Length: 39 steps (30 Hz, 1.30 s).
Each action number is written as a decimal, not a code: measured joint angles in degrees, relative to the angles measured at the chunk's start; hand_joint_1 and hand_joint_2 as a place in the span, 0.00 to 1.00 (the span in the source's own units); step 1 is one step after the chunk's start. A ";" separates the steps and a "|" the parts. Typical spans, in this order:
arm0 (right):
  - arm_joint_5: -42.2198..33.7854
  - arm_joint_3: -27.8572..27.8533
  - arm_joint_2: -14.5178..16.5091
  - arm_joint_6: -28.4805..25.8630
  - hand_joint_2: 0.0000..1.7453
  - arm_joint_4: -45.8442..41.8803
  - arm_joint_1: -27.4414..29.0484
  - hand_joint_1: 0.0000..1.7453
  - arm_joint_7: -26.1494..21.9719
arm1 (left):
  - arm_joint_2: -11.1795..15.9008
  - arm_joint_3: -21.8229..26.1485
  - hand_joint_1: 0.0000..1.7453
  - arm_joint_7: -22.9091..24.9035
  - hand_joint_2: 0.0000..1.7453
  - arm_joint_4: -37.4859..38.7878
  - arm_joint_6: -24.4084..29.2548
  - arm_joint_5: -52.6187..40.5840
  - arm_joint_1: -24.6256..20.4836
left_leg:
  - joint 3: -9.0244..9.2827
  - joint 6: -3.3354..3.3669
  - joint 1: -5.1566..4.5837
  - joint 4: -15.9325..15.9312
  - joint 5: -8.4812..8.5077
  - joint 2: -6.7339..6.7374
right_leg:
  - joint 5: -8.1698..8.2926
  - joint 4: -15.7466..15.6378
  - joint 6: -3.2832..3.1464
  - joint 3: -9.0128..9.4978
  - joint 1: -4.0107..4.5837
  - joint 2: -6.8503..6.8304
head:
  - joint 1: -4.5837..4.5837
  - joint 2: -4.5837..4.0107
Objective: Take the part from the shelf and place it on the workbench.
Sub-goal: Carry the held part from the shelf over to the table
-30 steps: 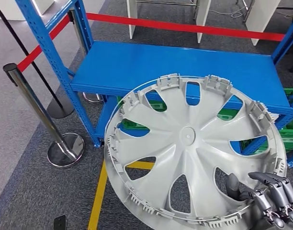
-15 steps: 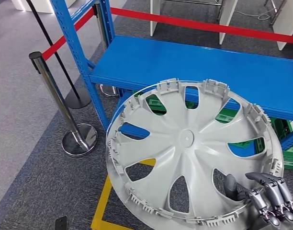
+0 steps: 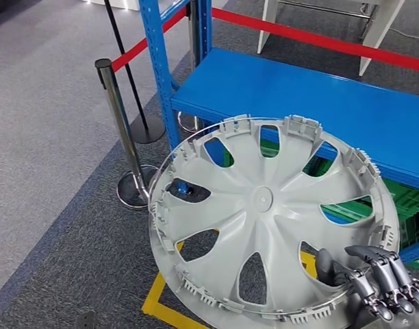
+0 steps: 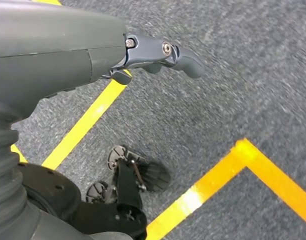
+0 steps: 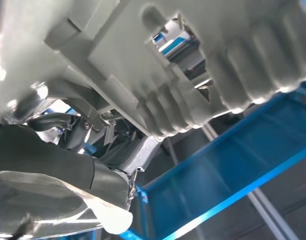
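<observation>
A large grey wheel cover (image 3: 269, 212) with spoke openings fills the lower middle of the head view, held tilted in the air in front of the blue shelf (image 3: 311, 103). My right hand (image 3: 375, 277) grips its lower right rim, thumb through a spoke opening and fingers over the edge. In the right wrist view the cover's grey ribbed rim (image 5: 189, 75) sits close over that hand (image 5: 61, 170). My left hand (image 4: 159, 52) hangs over grey carpet with its fingers loosely apart and nothing in it.
A chrome stanchion post (image 3: 120, 130) with red belt stands left of the shelf's blue upright (image 3: 163, 82). Green crates (image 3: 404, 205) sit under the shelf board. Yellow floor tape (image 3: 171, 308) marks the carpet below the cover. White table legs stand behind the shelf.
The whole scene has slid to the right in the head view, so the camera has turned left. The wheel cover stays in my right hand at the same place in the picture.
</observation>
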 joint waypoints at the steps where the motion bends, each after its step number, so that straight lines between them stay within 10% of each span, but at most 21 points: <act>1: 0.02 0.00 0.00 0.00 1.00 0.00 0.01 1.00 0.00 | 0.00 0.00 0.00 0.00 1.00 0.00 0.03 -0.01 0.04 | -0.04 0.40 0.15 -0.20 0.22 -0.61 | -0.72 0.66 0.28 -0.28 -0.09 0.91 | 0.06 0.00; 4: 0.03 -0.02 -0.02 0.00 1.00 -0.01 0.08 1.00 0.00 | -0.11 0.02 0.00 0.00 1.00 0.00 0.12 -0.16 -0.07 | -0.30 1.29 0.43 -0.52 0.76 -2.42 | -5.69 9.11 0.70 -4.14 -0.29 5.35 | 0.39 0.00; 7: 0.06 -0.05 -0.03 0.00 1.00 0.02 0.15 1.00 0.00 | -0.16 0.02 0.00 0.01 1.00 0.01 0.16 -0.33 -0.02 | -0.53 1.42 0.33 -0.46 0.96 -4.42 | -7.55 16.29 0.70 -7.56 -0.25 6.18 | 0.41 0.00; 10: 0.09 -0.07 -0.05 0.00 1.00 0.02 0.16 1.00 0.00 | -0.19 0.02 0.00 0.08 1.00 0.01 0.18 -0.34 0.01 | -0.61 1.10 0.36 -0.08 1.03 -6.69 | -1.99 7.04 0.53 -3.12 -0.49 7.98 | 0.41 0.00; 13: 0.16 -0.07 -0.09 0.00 1.00 0.05 0.17 1.00 0.00 | -0.19 0.02 0.00 0.19 1.00 0.02 0.18 -0.38 -0.13 | -1.58 0.17 0.31 0.75 1.21 -8.55 | -0.71 0.97 0.34 -0.11 -0.78 10.56 | 0.35 0.00; 17: 0.27 -0.05 -0.11 0.00 1.00 0.09 0.20 1.00 0.00 | 0.04 0.03 0.00 0.21 1.00 0.05 0.20 -0.38 0.26 | -3.11 -1.14 0.29 2.77 0.25 -7.93 | -0.27 0.78 -0.78 0.02 -1.00 8.04 | -0.09 0.00; 22: 0.26 -0.04 -0.11 0.00 1.00 0.13 0.24 1.00 0.00 | 0.00 0.04 0.00 0.60 1.00 0.07 0.20 -0.45 0.09 | -9.07 -2.02 0.52 17.27 -6.30 -3.42 | -0.43 0.73 -1.52 0.02 -0.62 3.87 | -0.72 0.00; 26: 0.26 -0.03 -0.11 0.00 1.00 0.15 0.21 1.00 -0.01 | 0.09 0.04 0.00 0.84 1.00 0.07 0.29 -0.51 0.15 | -2.51 -0.83 -0.01 5.17 -0.55 -0.88 | -0.74 0.75 -1.39 0.35 -0.16 1.32 | -0.72 0.00; 30: 0.24 -0.02 -0.11 0.00 1.00 0.16 0.17 1.00 0.00 | 0.20 0.04 0.00 0.85 1.00 0.07 0.38 -0.53 0.06 | -0.69 0.33 -0.65 0.81 0.00 -0.10 | -1.03 0.57 -0.46 0.51 0.27 -0.79 | -0.65 0.00; 33: 0.19 -0.01 -0.11 0.00 1.00 0.19 0.14 1.00 0.00 | 0.24 0.05 0.00 0.85 1.00 0.07 0.46 -0.56 0.27 | -0.34 1.22 -0.11 -0.31 0.69 -1.81 | -3.34 3.48 0.36 -0.79 0.13 2.51 | -0.40 0.00; 36: 0.04 -0.05 -0.14 0.00 1.00 0.26 0.20 1.00 0.00 | 0.13 0.07 0.00 0.85 1.00 0.07 0.51 -0.75 0.06 | -0.50 1.55 -0.02 -0.43 0.91 -3.71 | -7.92 14.19 0.66 -6.14 -0.09 6.05 | -0.03 0.00; 39: 0.05 -0.07 -0.17 0.00 1.00 0.31 0.24 1.00 0.00 | 0.08 0.07 0.00 0.85 1.00 0.07 0.51 -0.84 0.09 | -0.44 1.50 0.03 -0.19 0.89 -6.03 | -5.09 13.60 0.80 -6.56 -0.26 6.47 | -0.03 0.00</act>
